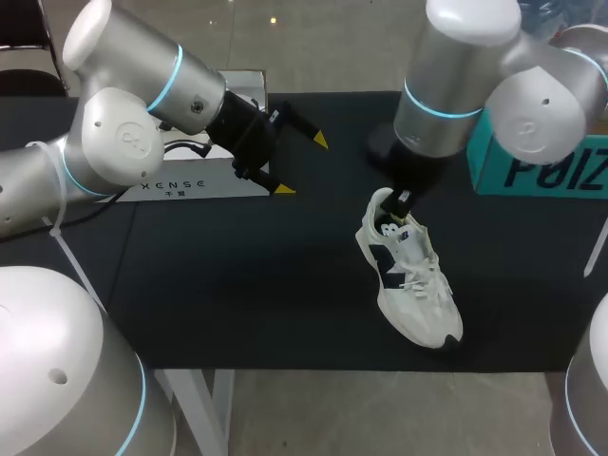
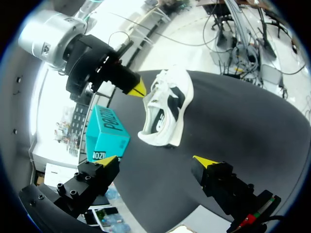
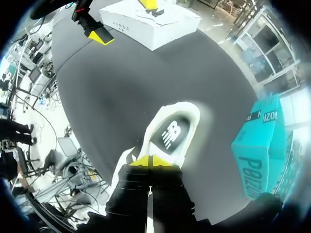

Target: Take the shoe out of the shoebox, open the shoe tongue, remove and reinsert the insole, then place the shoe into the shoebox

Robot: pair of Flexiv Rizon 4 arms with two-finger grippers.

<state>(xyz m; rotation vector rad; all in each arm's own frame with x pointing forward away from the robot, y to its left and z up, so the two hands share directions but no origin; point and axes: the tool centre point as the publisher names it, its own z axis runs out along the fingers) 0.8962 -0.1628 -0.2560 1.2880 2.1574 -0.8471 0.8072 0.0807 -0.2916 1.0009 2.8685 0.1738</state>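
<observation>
The white shoe (image 1: 413,280) with dark side patches lies upright on the black table, toe toward the front edge. My right gripper (image 1: 401,199) is shut, and its joined yellow tips (image 3: 150,161) rest at the tongue edge of the shoe's opening. The insole (image 3: 172,133) shows just ahead of them. Whether the tongue is pinched between the tips is hidden. From the left wrist, the shoe (image 2: 167,109) is ahead, with the right gripper (image 2: 138,89) at its collar. My left gripper (image 1: 304,164) hangs open and empty over the table's back middle, well away from the shoe. The teal shoebox (image 1: 537,166) stands at the far right.
A white box (image 1: 204,176) lies at the far left, under my left arm. The black table top (image 1: 237,285) stretches bare between that box and the shoe. The shoe's toe is close to the table's front edge.
</observation>
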